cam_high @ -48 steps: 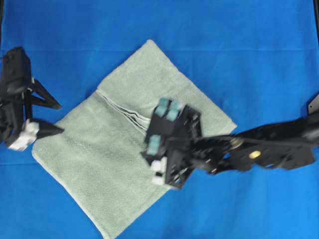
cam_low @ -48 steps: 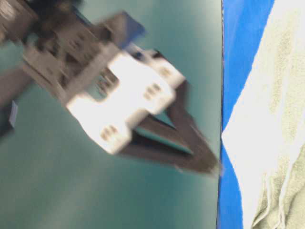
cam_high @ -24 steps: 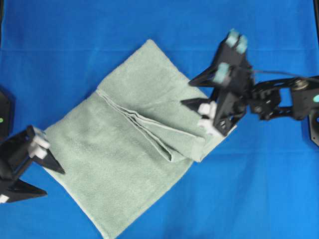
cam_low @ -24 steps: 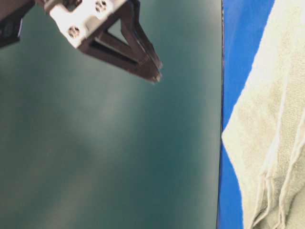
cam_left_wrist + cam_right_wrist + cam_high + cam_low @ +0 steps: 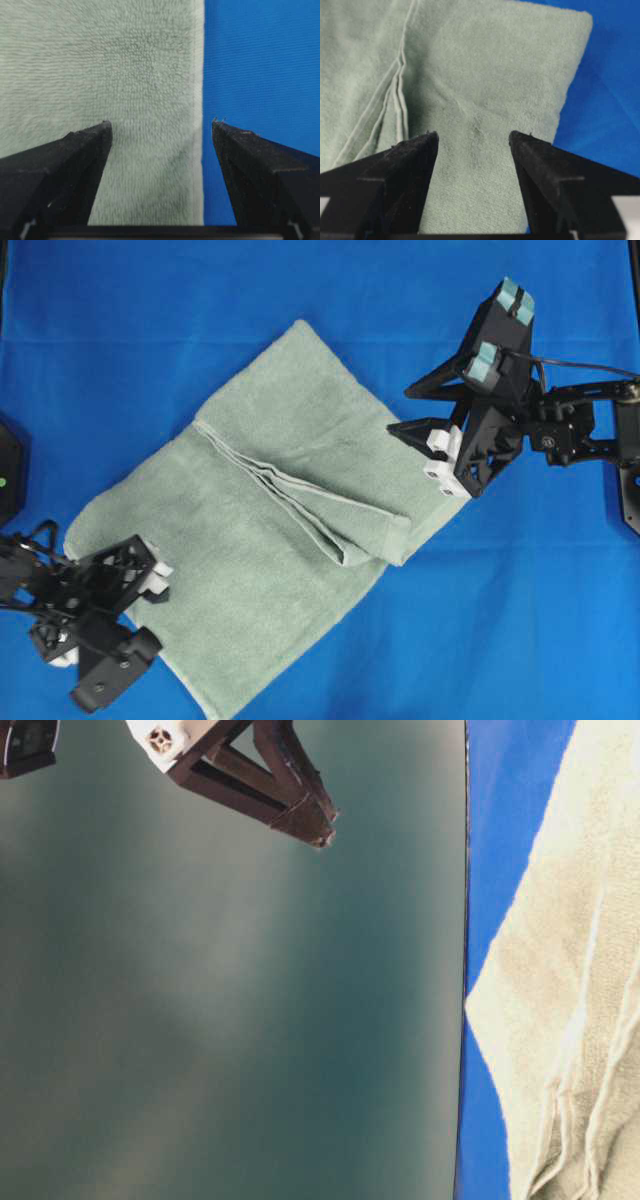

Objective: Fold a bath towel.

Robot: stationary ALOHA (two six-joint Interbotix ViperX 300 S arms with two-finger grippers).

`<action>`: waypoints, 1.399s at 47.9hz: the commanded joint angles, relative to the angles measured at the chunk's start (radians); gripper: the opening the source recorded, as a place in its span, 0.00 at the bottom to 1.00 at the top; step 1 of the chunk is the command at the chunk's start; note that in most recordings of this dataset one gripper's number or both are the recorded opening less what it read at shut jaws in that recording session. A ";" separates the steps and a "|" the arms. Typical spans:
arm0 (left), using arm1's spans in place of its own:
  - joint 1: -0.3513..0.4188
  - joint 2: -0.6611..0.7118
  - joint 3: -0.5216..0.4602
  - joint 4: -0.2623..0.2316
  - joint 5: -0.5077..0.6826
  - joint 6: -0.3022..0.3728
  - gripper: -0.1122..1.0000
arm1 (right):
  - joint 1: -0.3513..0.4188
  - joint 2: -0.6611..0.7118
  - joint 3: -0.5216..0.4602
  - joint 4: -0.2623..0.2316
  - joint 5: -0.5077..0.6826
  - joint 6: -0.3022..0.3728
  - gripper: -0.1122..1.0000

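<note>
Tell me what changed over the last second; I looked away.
The right end effector pulled off the bath towel toward its right edge, leaving a fold; the left end effector swung down to the lower-left edge. Both stayed open, holding nothing; the towel's outline barely changed.

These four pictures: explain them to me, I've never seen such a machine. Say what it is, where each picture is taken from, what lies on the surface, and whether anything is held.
It is a robot with two black arms, each ending in a two-fingered gripper. The overhead view looks straight down: a pale green bath towel, partly folded, lies on a blue table cover. The left gripper is at the towel's lower left corner; the right gripper is at its right edge. The table-level view is shot from the side and shows one gripper's tips and a strip of towel. The other two pictures come from cameras on the wrists, looking out between each gripper's fingers at the towel. Both grippers are open and hold nothing.
</note>
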 commanded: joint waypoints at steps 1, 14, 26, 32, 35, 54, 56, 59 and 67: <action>0.005 0.035 -0.029 -0.002 -0.002 0.006 0.79 | -0.003 -0.017 -0.008 -0.003 -0.002 0.000 0.66; 0.049 0.067 -0.043 0.012 -0.003 0.012 0.76 | -0.003 -0.018 -0.002 -0.006 -0.005 -0.002 0.66; 0.132 0.072 -0.052 0.012 0.003 0.038 0.38 | 0.002 -0.018 0.008 -0.006 -0.008 -0.002 0.66; 0.149 0.072 -0.054 0.012 0.005 0.077 0.21 | 0.015 -0.018 0.006 -0.006 -0.008 -0.002 0.66; 0.152 0.071 -0.055 0.012 0.005 0.081 0.21 | 0.025 -0.018 0.006 -0.006 -0.008 -0.002 0.66; 0.158 0.005 -0.207 0.014 0.235 0.095 0.21 | 0.109 -0.078 0.000 -0.006 0.003 -0.002 0.66; 0.166 0.000 -0.236 0.017 0.276 0.097 0.21 | 0.120 -0.101 0.005 -0.005 0.008 -0.002 0.66; 0.184 -0.009 -0.281 0.032 0.334 0.103 0.21 | 0.133 -0.133 0.017 -0.005 0.018 -0.002 0.66; 0.261 -0.026 -0.407 0.161 0.462 0.163 0.21 | 0.158 -0.213 0.054 -0.003 0.063 -0.002 0.66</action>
